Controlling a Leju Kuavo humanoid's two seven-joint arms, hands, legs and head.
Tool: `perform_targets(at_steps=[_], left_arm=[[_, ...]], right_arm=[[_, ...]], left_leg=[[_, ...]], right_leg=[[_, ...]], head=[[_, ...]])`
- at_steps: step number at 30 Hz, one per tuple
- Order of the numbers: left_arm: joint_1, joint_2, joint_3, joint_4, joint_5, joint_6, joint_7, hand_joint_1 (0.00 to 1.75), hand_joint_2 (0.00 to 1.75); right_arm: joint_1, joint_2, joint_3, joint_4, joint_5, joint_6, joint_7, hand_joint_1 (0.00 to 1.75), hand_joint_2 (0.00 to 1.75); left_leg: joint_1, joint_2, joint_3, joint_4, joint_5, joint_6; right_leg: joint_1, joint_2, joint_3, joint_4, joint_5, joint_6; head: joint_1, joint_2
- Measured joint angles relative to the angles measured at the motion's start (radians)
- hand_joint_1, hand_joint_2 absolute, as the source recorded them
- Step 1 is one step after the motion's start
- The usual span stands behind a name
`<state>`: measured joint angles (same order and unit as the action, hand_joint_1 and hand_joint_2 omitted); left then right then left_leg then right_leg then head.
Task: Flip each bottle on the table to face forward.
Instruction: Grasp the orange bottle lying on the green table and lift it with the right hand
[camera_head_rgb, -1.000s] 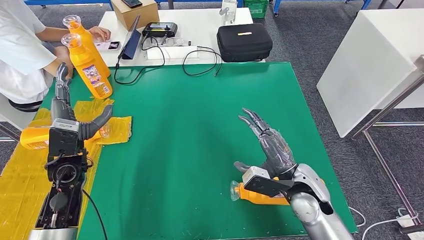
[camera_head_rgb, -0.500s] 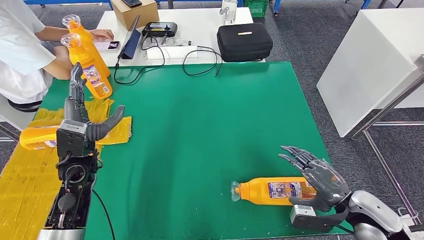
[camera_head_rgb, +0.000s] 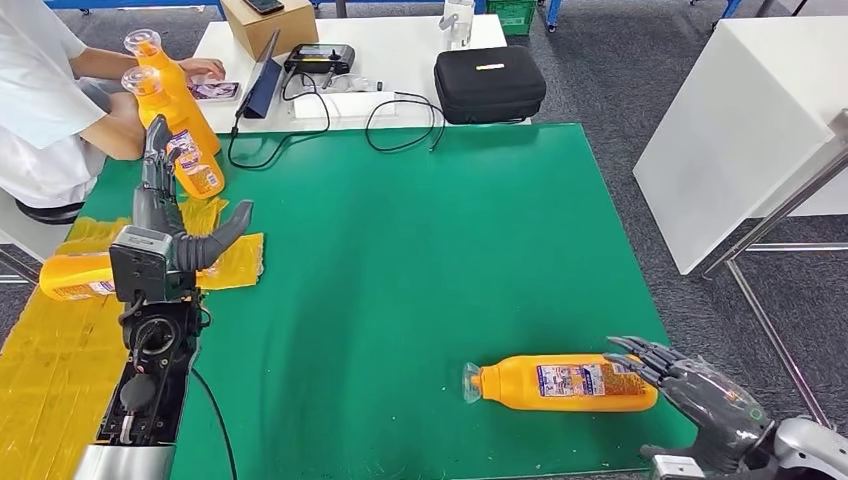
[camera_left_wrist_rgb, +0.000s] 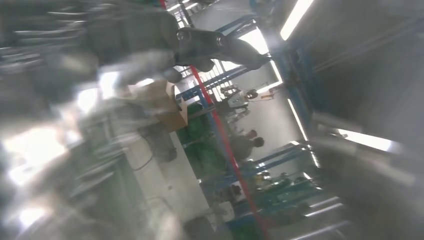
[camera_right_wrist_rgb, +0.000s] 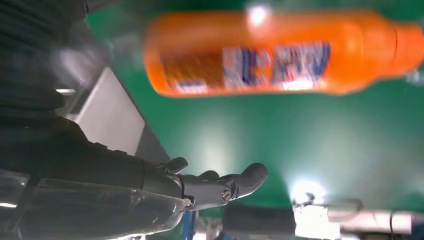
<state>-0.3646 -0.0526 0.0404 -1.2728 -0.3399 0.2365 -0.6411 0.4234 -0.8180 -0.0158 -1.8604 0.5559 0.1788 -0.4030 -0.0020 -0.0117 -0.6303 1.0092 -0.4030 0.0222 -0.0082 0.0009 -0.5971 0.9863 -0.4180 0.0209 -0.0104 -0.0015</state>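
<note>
An orange bottle (camera_head_rgb: 560, 383) lies on its side, label up, clear cap pointing away from the right hand (camera_head_rgb: 705, 405), base just beside its fingertips. Two bottles (camera_head_rgb: 178, 125) stand upright beyond the left hand (camera_head_rgb: 165, 235); another (camera_head_rgb: 75, 276) lies flat beside its wrist.

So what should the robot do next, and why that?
Probably reach the right hand to the bottle lying on the green mat. The hand hangs open just short of it, holding nothing.
</note>
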Motion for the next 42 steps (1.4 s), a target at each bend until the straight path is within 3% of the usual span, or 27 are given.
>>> perform_targets(at_steps=[6, 16, 24, 26, 29, 33, 42], left_arm=[[-0.02, 0.0, 0.0, 0.027, 0.009, 0.0, -0.003, 0.0, 1.75], [-0.025, 0.0, 0.0, 0.049, 0.02, 0.0, -0.009, 0.0, 1.75], [-0.035, -0.004, -0.006, 0.068, 0.029, -0.016, -0.015, 0.0, 1.75], [-0.04, -0.006, -0.013, 0.073, 0.03, -0.018, -0.015, 0.0, 1.75], [-0.043, -0.013, -0.024, 0.081, 0.03, -0.019, -0.015, 0.0, 1.75], [-0.047, -0.023, -0.039, 0.091, 0.028, -0.019, -0.014, 0.0, 1.75], [-0.049, -0.032, -0.043, 0.109, 0.022, -0.02, -0.01, 0.0, 1.75]], right_arm=[[0.078, -0.053, -0.054, -0.033, -0.021, 0.01, -0.001, 0.0, 1.75], [0.118, -0.08, -0.077, -0.051, -0.045, 0.024, 0.02, 0.0, 1.75], [0.053, -0.054, -0.008, 0.029, 0.031, 0.01, 0.039, 0.0, 1.75], [-0.003, -0.029, 0.042, 0.099, 0.092, -0.016, 0.057, 0.0, 1.75], [-0.135, 0.051, 0.135, 0.275, 0.213, -0.085, 0.073, 0.0, 1.75], [-0.276, 0.145, 0.239, 0.467, 0.265, -0.14, 0.072, 0.0, 1.75], [-0.465, 0.285, 0.316, 0.682, 0.352, -0.219, 0.096, 0.0, 1.75]], left_leg=[[0.0, 0.003, 0.001, 0.0, 0.0, 0.0], [0.0, 0.003, 0.001, 0.0, 0.0, 0.0], [0.0, 0.003, 0.001, 0.0, 0.0, 0.0], [0.0, 0.005, 0.002, 0.0, 0.0, 0.0], [0.0, 0.009, 0.003, 0.0, 0.0, 0.0], [0.0, 0.01, 0.005, 0.0, 0.0, 0.0], [0.005, 0.019, 0.015, 0.0, -0.005, -0.006]], right_leg=[[0.0, 0.001, 0.0, 0.0, 0.0, 0.0], [0.0, 0.001, 0.0, 0.0, 0.0, 0.0], [0.0, 0.002, 0.0, 0.0, 0.0, 0.0], [0.0, 0.002, 0.0, 0.0, 0.0, 0.0], [0.001, 0.007, 0.0, 0.0, 0.001, 0.0], [0.0, 0.009, 0.001, 0.0, 0.001, 0.001], [0.005, 0.02, 0.009, -0.001, 0.002, 0.0]], head=[[0.0, 0.0], [0.0, 0.0], [0.0, 0.0], [0.0, 0.0], [0.0, 0.0], [0.0, 0.0], [0.0, 0.0]])
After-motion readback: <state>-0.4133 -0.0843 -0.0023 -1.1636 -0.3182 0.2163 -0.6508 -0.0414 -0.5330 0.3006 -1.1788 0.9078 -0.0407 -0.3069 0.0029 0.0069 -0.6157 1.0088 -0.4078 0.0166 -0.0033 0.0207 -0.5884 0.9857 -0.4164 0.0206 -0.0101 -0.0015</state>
